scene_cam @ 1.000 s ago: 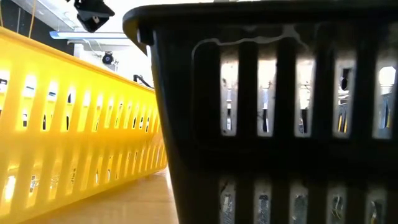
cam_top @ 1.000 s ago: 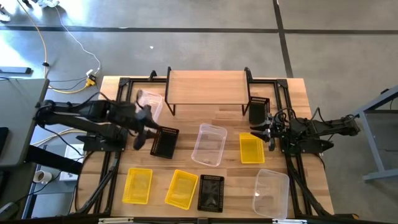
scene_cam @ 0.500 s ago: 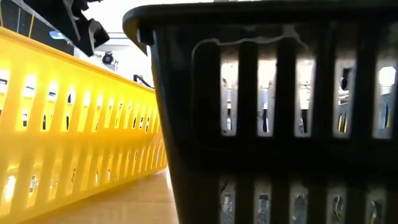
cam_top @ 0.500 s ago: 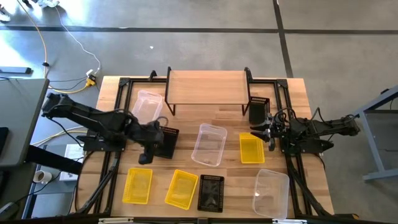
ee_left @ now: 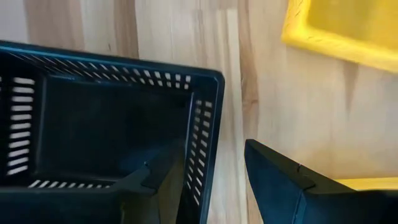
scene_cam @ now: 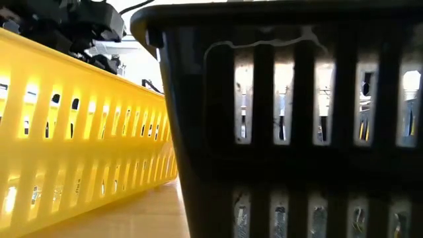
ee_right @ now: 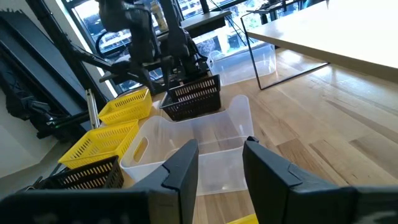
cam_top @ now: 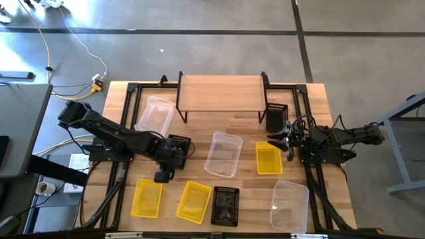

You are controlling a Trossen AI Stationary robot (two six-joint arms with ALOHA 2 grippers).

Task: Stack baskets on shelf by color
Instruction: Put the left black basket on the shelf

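The light-wood shelf (cam_top: 220, 93) stands at the table's far middle. A black basket (cam_top: 178, 150) rests on its bottom left of centre. My left gripper (cam_top: 165, 166) points down over its near end, open. One finger (ee_left: 155, 183) is above the inside and the other (ee_left: 280, 180) outside the short wall (ee_left: 202, 146). Clear baskets (cam_top: 156, 114) (cam_top: 224, 154) (cam_top: 289, 206), yellow ones (cam_top: 268, 158) (cam_top: 147, 198) (cam_top: 194, 201) and black ones (cam_top: 275, 116) (cam_top: 225, 206) lie scattered. My right gripper (cam_top: 287, 141) (ee_right: 221, 162) waits open at the right.
The black frame rails (cam_top: 119, 179) run along the table's left and right sides. In the low view a yellow basket (scene_cam: 79, 132) and a black basket (scene_cam: 291, 119) fill the foreground. Bare wood lies in front of the shelf (cam_top: 199, 129).
My left gripper has come down and moved toward the table's near edge, from beside the far-left clear basket to the near end of the black basket. It has tipped over to point steeply down. No basket has moved.
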